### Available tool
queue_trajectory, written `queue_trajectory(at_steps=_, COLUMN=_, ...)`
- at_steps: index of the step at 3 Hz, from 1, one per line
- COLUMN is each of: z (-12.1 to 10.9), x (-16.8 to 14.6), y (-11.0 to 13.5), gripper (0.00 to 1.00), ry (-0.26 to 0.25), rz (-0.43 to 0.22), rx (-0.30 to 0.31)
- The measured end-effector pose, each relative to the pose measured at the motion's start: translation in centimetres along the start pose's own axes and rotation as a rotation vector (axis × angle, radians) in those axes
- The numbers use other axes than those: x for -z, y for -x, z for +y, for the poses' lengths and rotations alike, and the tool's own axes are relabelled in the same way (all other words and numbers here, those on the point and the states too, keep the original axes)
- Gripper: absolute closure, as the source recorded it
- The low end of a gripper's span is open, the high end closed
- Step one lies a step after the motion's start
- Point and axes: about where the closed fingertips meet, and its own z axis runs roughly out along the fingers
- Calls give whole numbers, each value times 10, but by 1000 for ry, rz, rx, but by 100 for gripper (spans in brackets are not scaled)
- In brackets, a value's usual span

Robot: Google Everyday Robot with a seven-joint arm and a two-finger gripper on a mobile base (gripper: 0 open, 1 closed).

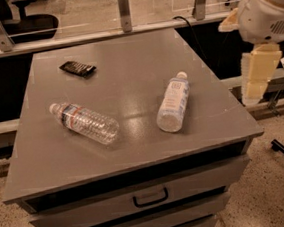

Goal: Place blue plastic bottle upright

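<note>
My claw (255, 82) hangs beyond the surface's (129, 81) right edge; I cannot tell whether it is clenched. The blue plastic bottle (174, 105) lies on its side on the surface's right half. 0 steps look done: grasping and uprighting are left.

The blue plastic bottle (173, 105), clear with a pale blue-white label and white cap, lies on its side toward 4 o'clock of the surface (128, 71), its cap pointing to 1 o'clock. The gripper (257, 77) hangs at 3 o'clock, apart from it.
</note>
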Motion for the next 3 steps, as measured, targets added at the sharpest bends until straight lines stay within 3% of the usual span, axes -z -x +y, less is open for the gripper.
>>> queue_trajectory(at_steps=1, z=-30, x=-29, y=14, gripper=0, ry=37, rz=-30, rx=207)
queue_trajectory(at_steps=2, z=-34, x=-60, y=29, gripper=0, ry=53, rz=-93, rx=391)
queue_trajectory(at_steps=3, z=-35, x=-61, y=31, gripper=0, ry=44, rz=-98, rx=486)
